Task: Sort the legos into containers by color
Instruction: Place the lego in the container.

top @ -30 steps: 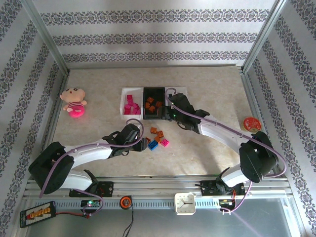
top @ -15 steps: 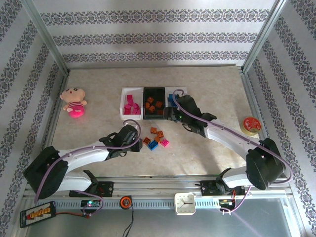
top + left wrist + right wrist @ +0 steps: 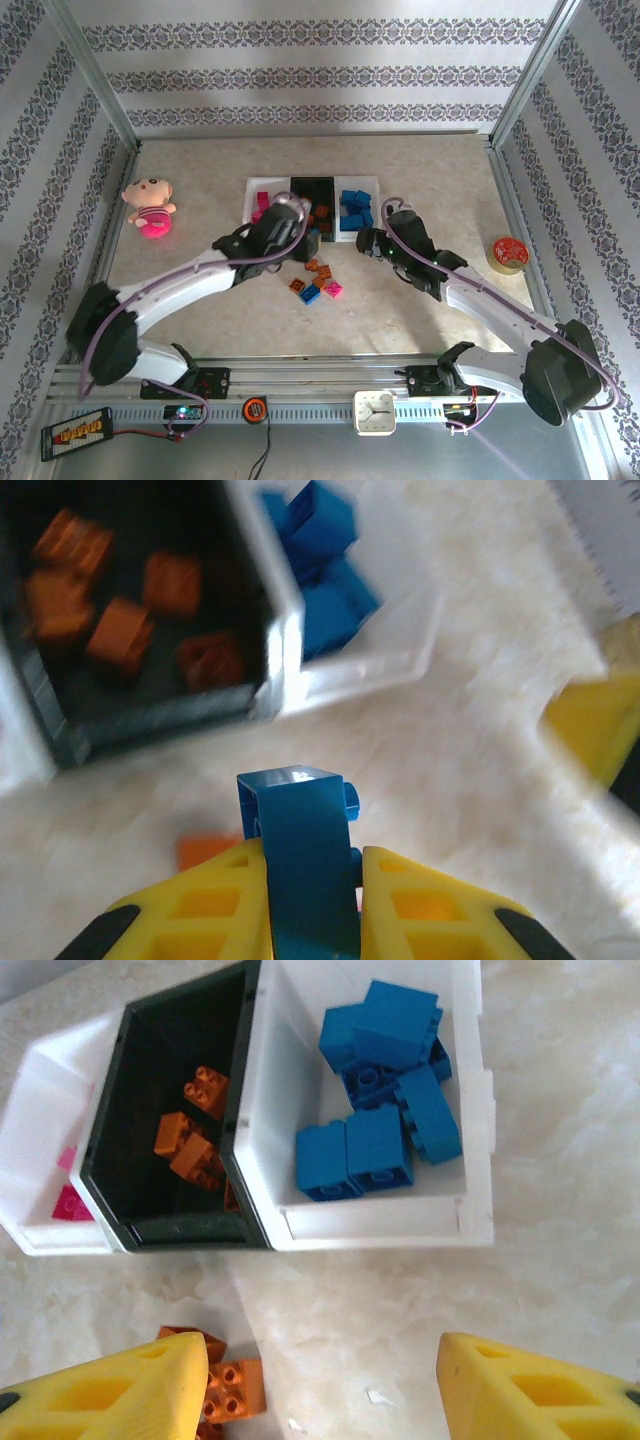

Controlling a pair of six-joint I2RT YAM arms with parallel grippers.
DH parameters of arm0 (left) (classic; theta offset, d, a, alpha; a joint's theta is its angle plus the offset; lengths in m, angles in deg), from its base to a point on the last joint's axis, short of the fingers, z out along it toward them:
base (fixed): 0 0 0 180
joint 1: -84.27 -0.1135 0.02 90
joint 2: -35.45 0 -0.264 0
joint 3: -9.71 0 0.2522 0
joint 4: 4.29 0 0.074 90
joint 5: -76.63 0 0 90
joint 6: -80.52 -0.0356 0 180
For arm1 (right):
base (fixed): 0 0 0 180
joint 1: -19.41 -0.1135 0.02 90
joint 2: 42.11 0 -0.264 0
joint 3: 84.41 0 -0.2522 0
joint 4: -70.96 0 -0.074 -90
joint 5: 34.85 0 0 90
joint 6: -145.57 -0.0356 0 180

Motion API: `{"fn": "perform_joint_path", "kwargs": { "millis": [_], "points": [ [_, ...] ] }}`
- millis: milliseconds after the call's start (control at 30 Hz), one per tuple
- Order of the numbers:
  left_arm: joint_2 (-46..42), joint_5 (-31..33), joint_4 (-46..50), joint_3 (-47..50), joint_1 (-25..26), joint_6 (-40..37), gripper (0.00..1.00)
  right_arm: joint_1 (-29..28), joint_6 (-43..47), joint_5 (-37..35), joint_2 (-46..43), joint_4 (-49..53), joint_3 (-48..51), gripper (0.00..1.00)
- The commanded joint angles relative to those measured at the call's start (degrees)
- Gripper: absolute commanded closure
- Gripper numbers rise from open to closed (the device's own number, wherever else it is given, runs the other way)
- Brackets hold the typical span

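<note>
My left gripper [image 3: 312,858] is shut on a blue lego [image 3: 297,810], held upright above the table just in front of the bins. From above, the left gripper [image 3: 308,243] sits at the black bin's [image 3: 312,184] near edge. That black bin [image 3: 60,742] holds orange legos [image 3: 120,630]. The right white bin [image 3: 478,1110] holds several blue legos [image 3: 380,1110], and the left white bin [image 3: 250,212] holds pink ones [image 3: 262,203]. My right gripper [image 3: 322,1395] is open and empty, well above bare table in front of the blue bin. Loose legos lie nearby: orange [image 3: 318,268], blue [image 3: 312,293], pink [image 3: 333,289].
A pink plush doll [image 3: 148,208] lies at the left of the table. A round red tin [image 3: 510,253] sits by the right rail. A clock [image 3: 374,411] rests on the front rail. The two grippers hang close together in front of the bins.
The left arm rose from the loose pile and swung toward the bins carrying the blue lego. The right arm drew back from over the bins toward the near right.
</note>
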Motion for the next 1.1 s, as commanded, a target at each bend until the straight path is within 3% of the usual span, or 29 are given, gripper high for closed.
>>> {"fn": "perform_joint_path", "kwargs": {
  "millis": [0, 200, 400, 633, 833, 1067],
  "points": [
    [9.5, -2.6, -0.9, -9.6, -0.1, -4.8, 0.78, 0.4, -1.0, -1.4, -2.5, 1.9, 2.1, 0.38],
    [27.7, -5.6, 3.6, -30.6, -3.0, -6.6, 0.79, 0.4, -1.4, -0.7, -5.5, 3.9, 4.7, 0.37],
    [40.0, -5.9, 10.2, -46.6, -4.2, -7.3, 0.77, 0.4, -1.2, 0.9, -7.4, 4.9, 6.9, 0.37],
    [43.6, -6.2, 12.0, -54.3, -5.1, -5.2, 0.48, -0.1, 0.3, 6.5, -5.6, 3.0, 7.8, 0.34],
    [36.8, -7.5, 9.8, -51.3, -5.3, -4.2, 0.26, -3.2, 2.8, 10.3, 1.0, 0.5, 6.1, 0.34],
    [15.0, -5.4, -0.9, -25.0, -5.3, -2.5, 0.00, -10.8, 6.7, 11.0, 12.8, -0.2, 0.8, 0.35]
  ]
}}
